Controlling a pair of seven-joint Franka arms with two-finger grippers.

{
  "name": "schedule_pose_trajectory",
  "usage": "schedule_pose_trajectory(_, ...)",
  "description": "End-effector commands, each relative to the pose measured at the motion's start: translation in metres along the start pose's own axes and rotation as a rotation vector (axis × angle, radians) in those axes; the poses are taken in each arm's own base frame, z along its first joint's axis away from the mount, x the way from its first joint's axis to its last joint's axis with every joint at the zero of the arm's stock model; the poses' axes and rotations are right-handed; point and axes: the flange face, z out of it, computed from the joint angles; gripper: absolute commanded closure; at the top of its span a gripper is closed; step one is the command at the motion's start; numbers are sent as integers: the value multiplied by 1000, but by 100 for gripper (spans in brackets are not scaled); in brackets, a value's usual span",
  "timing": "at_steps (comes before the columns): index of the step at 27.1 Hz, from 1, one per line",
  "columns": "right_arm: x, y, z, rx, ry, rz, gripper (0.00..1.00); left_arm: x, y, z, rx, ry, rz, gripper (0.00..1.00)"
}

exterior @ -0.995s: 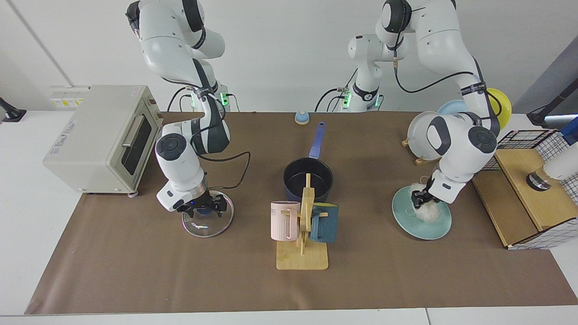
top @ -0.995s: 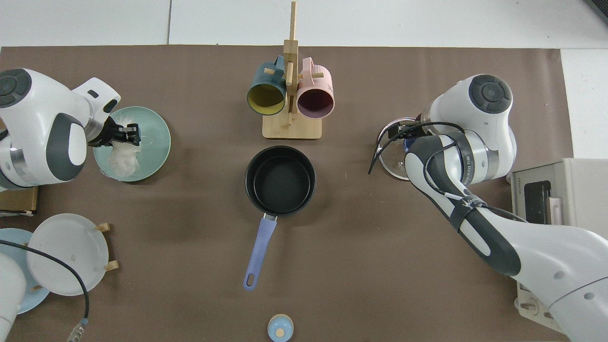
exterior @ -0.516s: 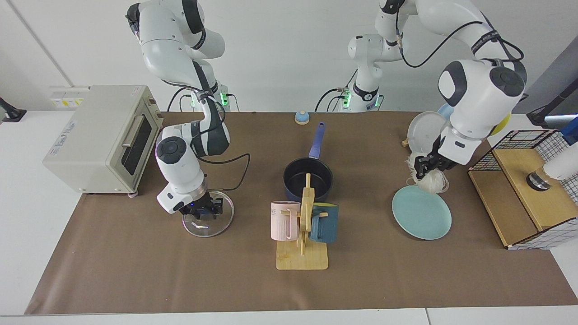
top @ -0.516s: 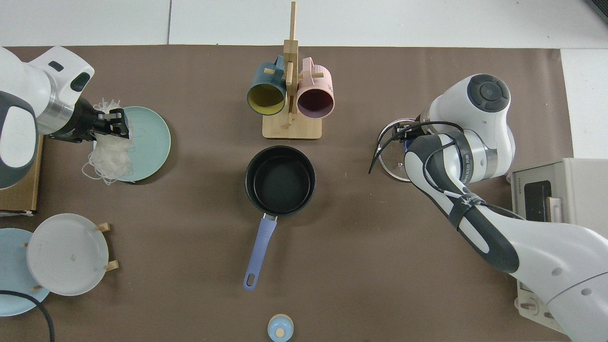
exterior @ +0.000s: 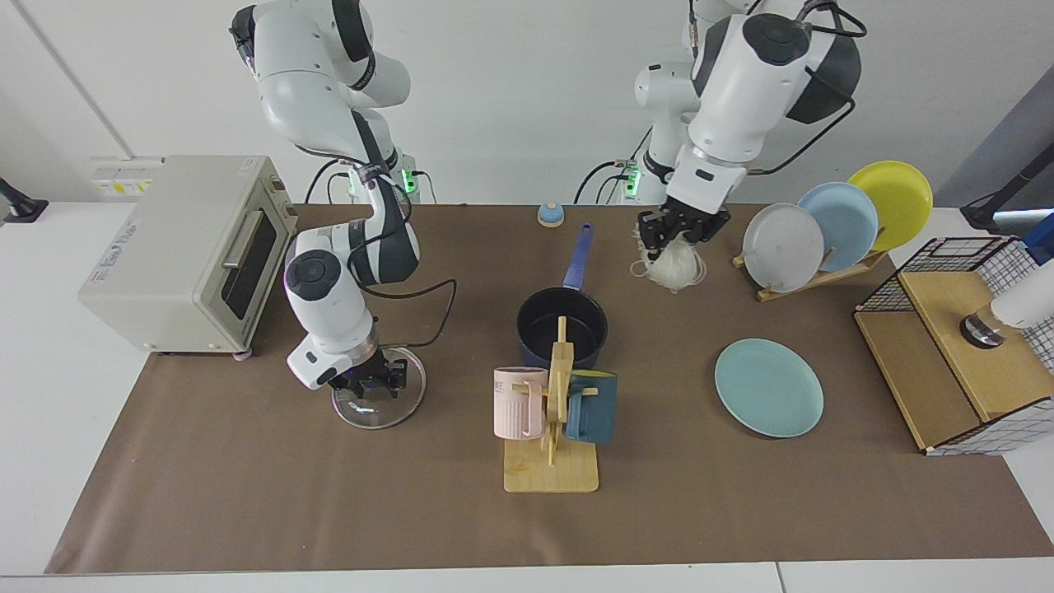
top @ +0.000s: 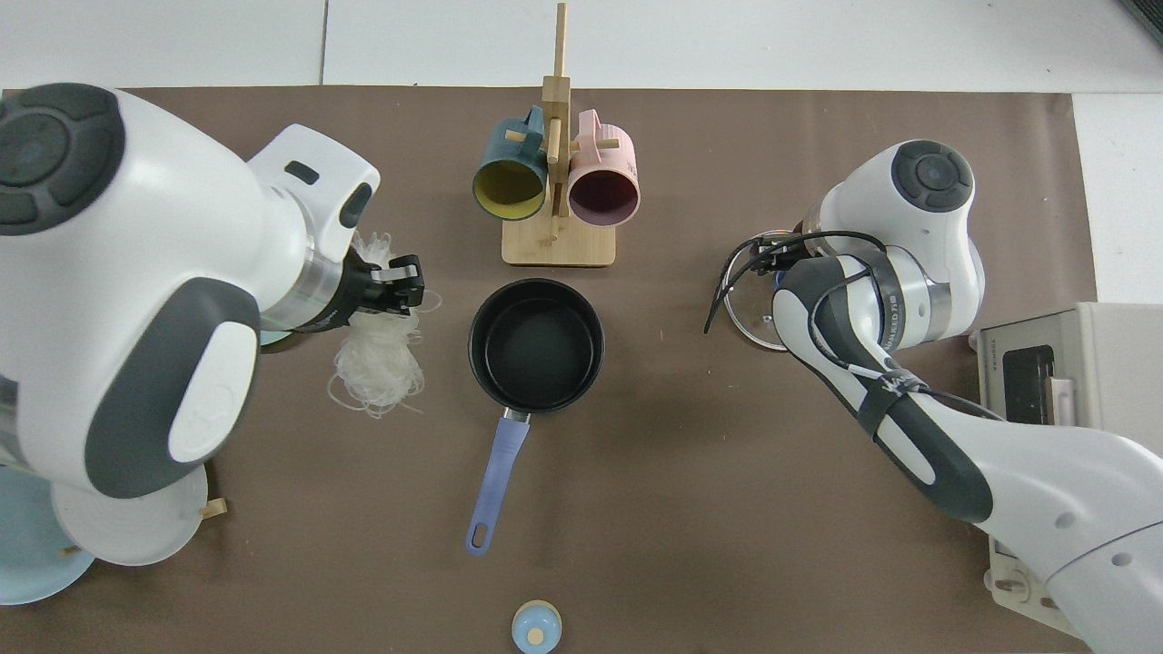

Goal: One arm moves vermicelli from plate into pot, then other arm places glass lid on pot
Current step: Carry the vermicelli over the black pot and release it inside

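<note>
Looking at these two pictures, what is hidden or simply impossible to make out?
- The plate: in the top view the left arm covers nearly all of it.
- The glass lid: its knob sits under the right pincer in the facing view; in the top view the right arm hides most of it.
- The pot: the mug stand blocks its near wall in the facing view.

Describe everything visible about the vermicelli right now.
The vermicelli is a loose, tangled bundle of thin, whitish, translucent strands. It hangs in the air below the left gripper, which is shut on its upper part, with stray loops dangling underneath. It touches nothing else. In the top view it is beside the pot, not yet over the opening, and clear of the plate, which lies bare on the brown mat.
</note>
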Motion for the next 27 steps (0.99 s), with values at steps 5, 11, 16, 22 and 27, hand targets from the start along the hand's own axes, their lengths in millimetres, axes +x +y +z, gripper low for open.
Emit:
schedule_pose_trajectory(5, -5, -3, 0, -2, -50, -25, 12, -20, 34, 66, -51, 58, -37, 100)
schedule_pose_trajectory(11, -9, -1, 1, -9, -82, -30, 12, -17, 58, 103, -76, 33, -57, 100)
schedule_pose_trajectory(16, -11, -1, 0, -12, -100, -39, 28, -19, 78, 128, -90, 40, -74, 100)
schedule_pose_trajectory(22, -9, 1, -7, -15, -95, -37, 85, -27, 99, 161, -78, 17, -98, 100)
schedule_pose_trajectory(27, -9, 2, -18, -13, -84, -36, 100, -31, 110, 186, -51, 22, -101, 100)
